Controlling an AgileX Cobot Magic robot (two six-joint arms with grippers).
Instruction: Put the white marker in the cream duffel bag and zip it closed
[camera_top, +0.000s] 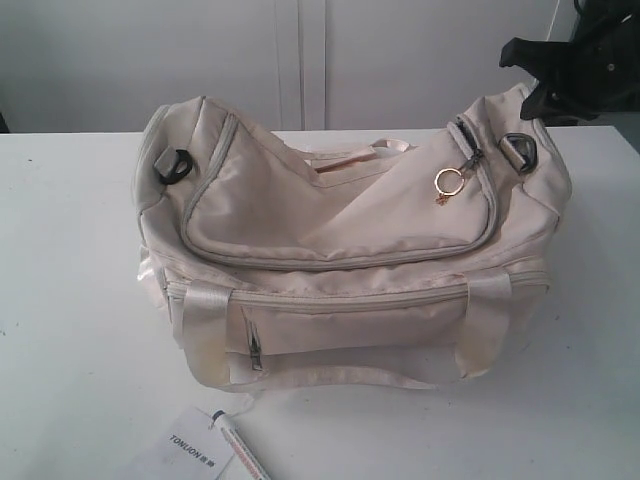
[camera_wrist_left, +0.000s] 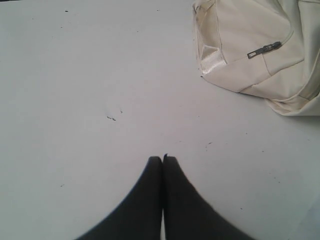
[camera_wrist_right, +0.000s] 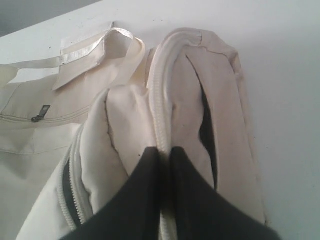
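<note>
Right pincer (camera_wrist_right: 162, 150) clamped on soft cream fabric duffel bag (camera_wrist_right: 190, 100). Left pincer (camera_wrist_left: 163, 159) together, bag well ahead of it. Slim white marker (camera_top: 240, 448): exterior view only

I count one cream duffel bag (camera_top: 340, 230), one white marker (camera_top: 238, 447), one paper tag (camera_top: 190, 452) (TONLION print) and one table (camera_top: 70, 300). On the bag: two end rings (camera_top: 172, 165), one gold ring pull (camera_top: 448, 181). Two grippers: left gripper (camera_wrist_left: 162, 159), right gripper (camera_wrist_right: 164, 149).
</note>
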